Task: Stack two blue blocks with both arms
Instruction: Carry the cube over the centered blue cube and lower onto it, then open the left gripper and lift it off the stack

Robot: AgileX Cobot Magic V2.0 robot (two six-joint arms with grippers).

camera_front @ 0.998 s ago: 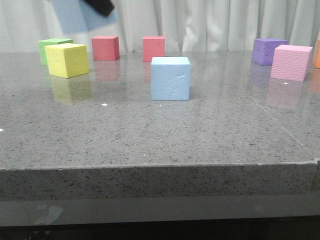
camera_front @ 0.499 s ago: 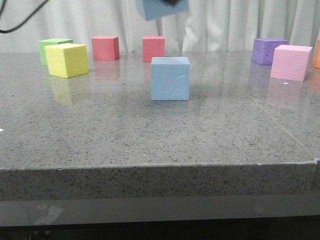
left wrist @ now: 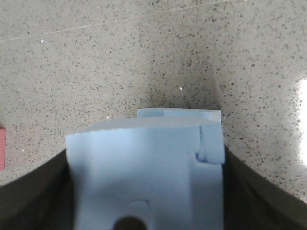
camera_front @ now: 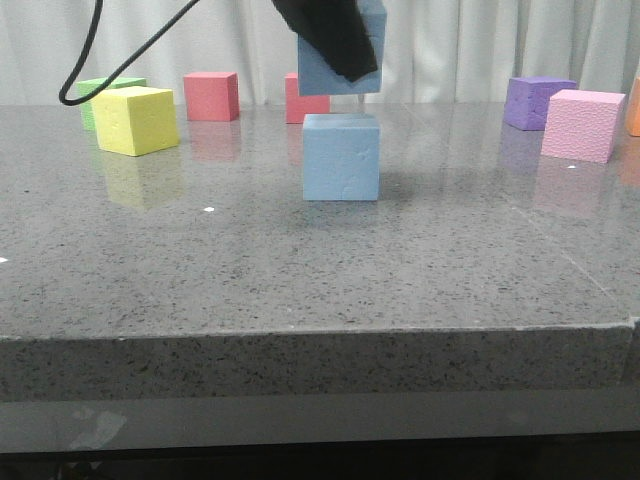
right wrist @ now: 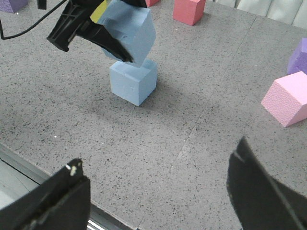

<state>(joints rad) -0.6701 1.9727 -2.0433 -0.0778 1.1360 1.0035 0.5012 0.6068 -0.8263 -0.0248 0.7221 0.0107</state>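
Note:
One blue block (camera_front: pixel 341 157) rests on the grey table near the middle. My left gripper (camera_front: pixel 330 35) is shut on the second blue block (camera_front: pixel 322 78) and holds it, slightly tilted, just above the resting one with a small gap. In the left wrist view the held block (left wrist: pixel 144 172) fills the space between the dark fingers (left wrist: pixel 33 196), and the lower block's top edge (left wrist: pixel 177 114) shows beyond it. The right wrist view shows the held block (right wrist: pixel 132 28) over the lower block (right wrist: pixel 132 81). My right gripper (right wrist: pixel 158 187) is open and empty above the table's front edge.
A yellow cube (camera_front: pixel 134 120) and a green cube (camera_front: pixel 100 90) stand at the back left. Two red cubes (camera_front: pixel 211 96) stand at the back. A purple cube (camera_front: pixel 537 102) and a pink cube (camera_front: pixel 583 125) stand at the back right. A black cable (camera_front: pixel 90 60) hangs at the upper left.
My left gripper has carried the blue block from the upper left to the right and down. It now hangs just above the resting blue block.

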